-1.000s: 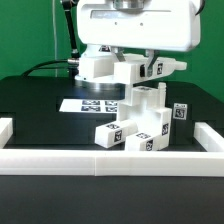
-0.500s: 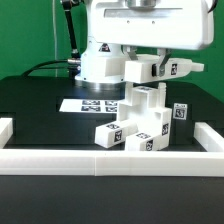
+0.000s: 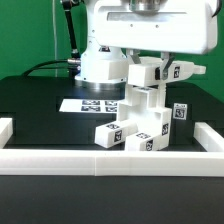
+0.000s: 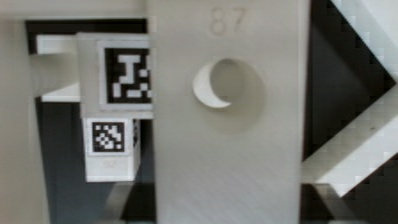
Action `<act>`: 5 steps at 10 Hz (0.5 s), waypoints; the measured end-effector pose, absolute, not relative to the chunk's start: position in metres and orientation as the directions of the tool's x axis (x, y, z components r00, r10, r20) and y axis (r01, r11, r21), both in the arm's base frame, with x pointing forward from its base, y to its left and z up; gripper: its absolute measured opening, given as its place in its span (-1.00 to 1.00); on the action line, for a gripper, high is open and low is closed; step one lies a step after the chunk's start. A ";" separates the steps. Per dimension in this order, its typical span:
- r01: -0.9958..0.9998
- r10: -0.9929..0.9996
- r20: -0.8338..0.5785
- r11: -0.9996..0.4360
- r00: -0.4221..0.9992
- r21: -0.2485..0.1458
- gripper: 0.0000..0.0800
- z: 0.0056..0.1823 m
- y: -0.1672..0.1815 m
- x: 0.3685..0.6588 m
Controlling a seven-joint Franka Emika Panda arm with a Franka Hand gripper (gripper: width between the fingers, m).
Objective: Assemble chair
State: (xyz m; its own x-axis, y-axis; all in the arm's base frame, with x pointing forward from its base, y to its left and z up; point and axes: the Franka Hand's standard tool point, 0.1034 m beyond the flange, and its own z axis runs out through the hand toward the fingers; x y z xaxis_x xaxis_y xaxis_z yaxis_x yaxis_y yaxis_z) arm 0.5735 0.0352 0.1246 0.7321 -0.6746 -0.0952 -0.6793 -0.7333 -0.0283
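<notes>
Grips a white slab (image 3: 158, 71) in the hand (image 3: 149, 60), clenched across its narrow width, directly above the top post of the half-built chair (image 3: 140, 120); cannot tell whether touching that post or just clear of it. Finds the half-built chair mid-way across the black counter (image 3: 40, 100), to the exterior view's right of the marker board (image 3: 88, 104) and beyond the long low rail (image 3: 110, 160) along the near edge. Looks like hard moulded plastic: light for its bulk, stiff, unlikely to bend or dent under a firm squeeze, yet smooth enough to slide or twist between the pads if held off-centre. Shows, from the wrist, a flat face with a round hole (image 4: 221, 82) and square tags (image 4: 125, 75) next to it. Best taken across two flat parallel sides near the middle, clear of the hole and of any end meant to plug in, so as to hang level. Calls for a slow, straight descent, since the stacked pieces below seem merely stood together and could topple under a sideways push.
</notes>
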 end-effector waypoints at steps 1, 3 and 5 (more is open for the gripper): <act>-0.676 -0.671 -0.097 -0.737 0.735 -0.027 -0.27 0.123 0.038 0.573; -0.674 -0.669 -0.096 -0.738 0.737 -0.027 -0.27 0.123 0.038 0.573; -0.674 -0.669 -0.096 -0.738 0.737 -0.027 -0.27 0.123 0.039 0.573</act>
State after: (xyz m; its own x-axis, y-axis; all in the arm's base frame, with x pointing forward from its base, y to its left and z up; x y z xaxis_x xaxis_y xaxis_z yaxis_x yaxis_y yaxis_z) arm 0.5733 0.0388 0.1229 0.7371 -0.6690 -0.0959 -0.6737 -0.7385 -0.0270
